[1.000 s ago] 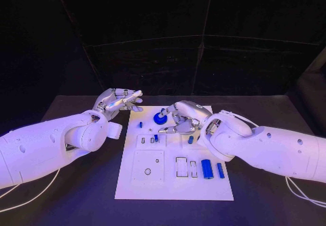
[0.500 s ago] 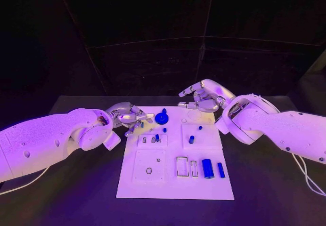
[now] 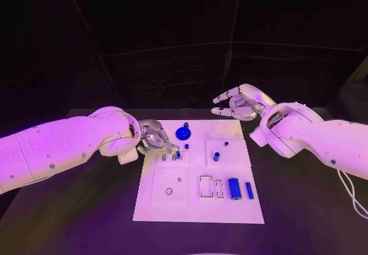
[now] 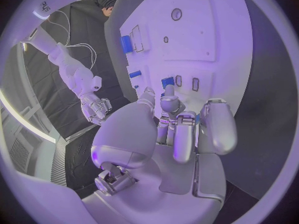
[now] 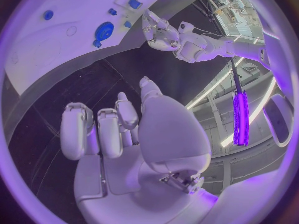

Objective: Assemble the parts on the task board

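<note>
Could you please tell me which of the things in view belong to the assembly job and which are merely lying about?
Belonging to the job:
task board
blue round part
two blue cylinders
small blue pegs
left hand
right hand

Lying about:
black table
white cable

The task board [image 3: 198,204] lies in the middle of the table [image 3: 76,212]. The left hand [image 3: 153,137] sits over the board's left edge, near its far corner. The right hand [image 3: 239,103] hangs beyond the board's far right corner.
</note>
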Robot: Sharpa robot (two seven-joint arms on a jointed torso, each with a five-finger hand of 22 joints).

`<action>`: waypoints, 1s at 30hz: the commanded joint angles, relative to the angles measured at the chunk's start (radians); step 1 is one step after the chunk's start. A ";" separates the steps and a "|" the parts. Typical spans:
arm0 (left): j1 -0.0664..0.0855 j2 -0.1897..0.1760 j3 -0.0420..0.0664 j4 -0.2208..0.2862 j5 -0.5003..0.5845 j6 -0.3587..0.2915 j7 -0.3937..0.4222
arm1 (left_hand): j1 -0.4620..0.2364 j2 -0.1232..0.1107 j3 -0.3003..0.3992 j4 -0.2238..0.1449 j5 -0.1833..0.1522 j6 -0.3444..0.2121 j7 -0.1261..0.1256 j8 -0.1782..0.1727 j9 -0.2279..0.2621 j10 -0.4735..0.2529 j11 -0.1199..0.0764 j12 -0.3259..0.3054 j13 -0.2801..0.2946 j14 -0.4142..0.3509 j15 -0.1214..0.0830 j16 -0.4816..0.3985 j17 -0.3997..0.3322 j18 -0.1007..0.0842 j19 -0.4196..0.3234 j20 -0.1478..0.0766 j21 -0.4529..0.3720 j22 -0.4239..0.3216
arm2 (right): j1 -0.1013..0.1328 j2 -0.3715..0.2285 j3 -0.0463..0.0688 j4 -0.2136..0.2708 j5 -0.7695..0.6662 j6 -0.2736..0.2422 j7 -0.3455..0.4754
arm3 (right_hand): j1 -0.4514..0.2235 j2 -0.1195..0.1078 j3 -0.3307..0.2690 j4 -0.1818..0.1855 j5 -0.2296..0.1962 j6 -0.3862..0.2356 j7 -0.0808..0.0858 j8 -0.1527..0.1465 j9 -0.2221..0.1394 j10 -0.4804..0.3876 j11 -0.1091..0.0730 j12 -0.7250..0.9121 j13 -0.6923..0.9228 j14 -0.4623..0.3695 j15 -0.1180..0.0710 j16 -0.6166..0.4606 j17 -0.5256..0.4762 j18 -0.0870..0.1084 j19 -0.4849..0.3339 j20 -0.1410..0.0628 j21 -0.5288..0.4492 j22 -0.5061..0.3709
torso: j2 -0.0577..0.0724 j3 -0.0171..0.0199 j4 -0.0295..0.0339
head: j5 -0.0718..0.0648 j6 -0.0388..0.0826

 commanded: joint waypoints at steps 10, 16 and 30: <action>0.025 0.059 -0.027 -0.022 -0.082 -0.014 -0.118 | -0.043 0.003 -0.072 0.035 0.002 -0.054 -0.014 0.138 0.129 0.063 -0.015 0.117 0.136 0.102 -0.016 0.003 0.263 -0.028 0.026 -0.002 0.057 0.079 | 0.003 0.012 0.001 -0.019 0.000 0.012 -0.012 | 0.005 0.001 -0.006 0.000 0.006 0.010 0.000 0.006 0.001 -0.003 -0.002 -0.003 -0.001 0.060 0.000 -0.003 0.060 0.000 -0.006 -0.004 -0.004 -0.001 | -0.005 0.0004 -0.0011 | 0.000 -0.004; 0.032 0.086 -0.040 -0.039 -0.118 -0.011 -0.136 | -0.052 0.005 -0.091 0.047 0.002 -0.063 -0.017 0.156 0.148 0.068 -0.017 0.125 0.146 0.102 -0.018 0.003 0.263 -0.029 0.027 -0.004 0.064 0.088 | 0.003 0.016 0.001 -0.028 -0.005 0.019 -0.017 | 0.006 0.002 -0.007 -0.001 0.007 0.010 -0.001 0.006 0.001 -0.003 -0.002 -0.003 -0.001 0.060 -0.001 -0.004 0.059 0.001 -0.007 -0.004 -0.004 -0.002 | -0.004 -0.0004 -0.0006 | 0.002 -0.007; 0.043 0.139 -0.068 -0.083 -0.146 0.026 -0.165 | -0.053 0.005 -0.101 0.050 0.002 -0.067 -0.018 0.165 0.159 0.072 -0.019 0.132 0.154 0.102 -0.019 0.003 0.263 -0.031 0.029 -0.005 0.071 0.100 | 0.003 0.030 0.001 -0.039 -0.065 0.019 -0.017 | 0.009 0.004 -0.008 -0.002 0.009 0.010 -0.001 0.007 0.001 -0.004 -0.003 -0.006 -0.003 0.060 -0.001 -0.005 0.057 0.001 -0.007 -0.004 -0.005 -0.002 | -0.004 -0.0015 -0.0018 | -0.002 -0.013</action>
